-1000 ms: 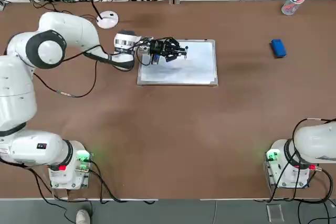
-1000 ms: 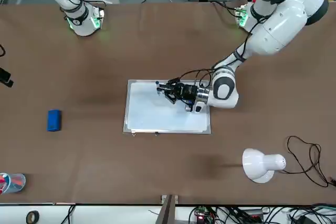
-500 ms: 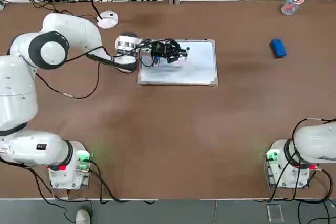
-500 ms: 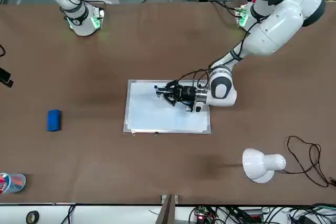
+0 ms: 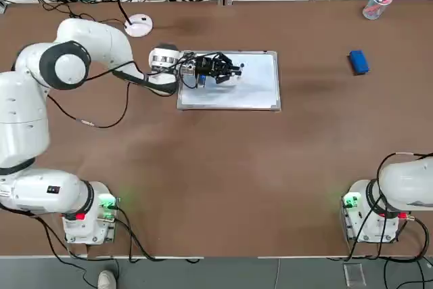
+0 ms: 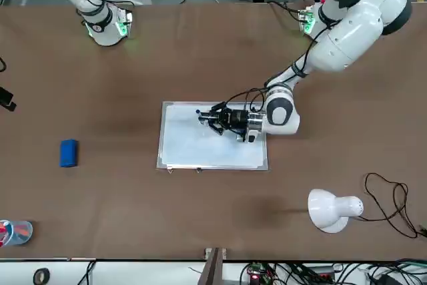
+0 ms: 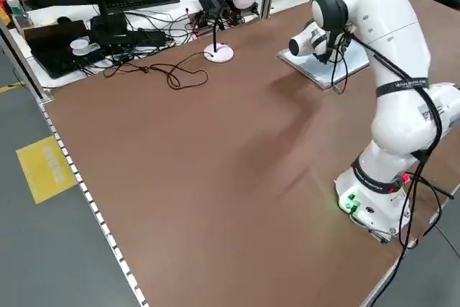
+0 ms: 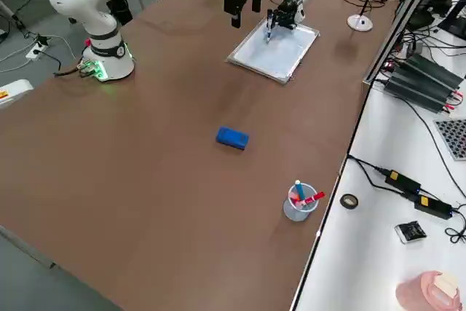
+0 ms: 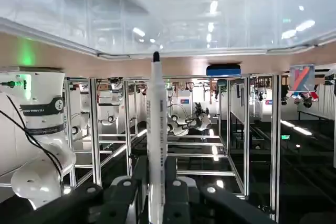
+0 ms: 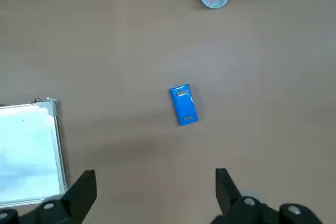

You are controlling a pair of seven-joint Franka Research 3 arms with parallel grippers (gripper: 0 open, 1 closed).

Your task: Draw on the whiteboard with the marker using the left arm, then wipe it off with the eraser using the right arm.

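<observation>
The left gripper (image 5: 233,70), clamped on the marker (image 9: 156,124), holds its tip above the whiteboard (image 5: 254,89), while the eraser (image 5: 358,61) lies well toward the parked, open-fingered right gripper (image 10: 152,192).

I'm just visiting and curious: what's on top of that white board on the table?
Over the whiteboard hangs the left gripper, shut on a marker with its dark tip above the board. The board under the gripper is hidden, so any drawn marks there cannot be seen.
</observation>
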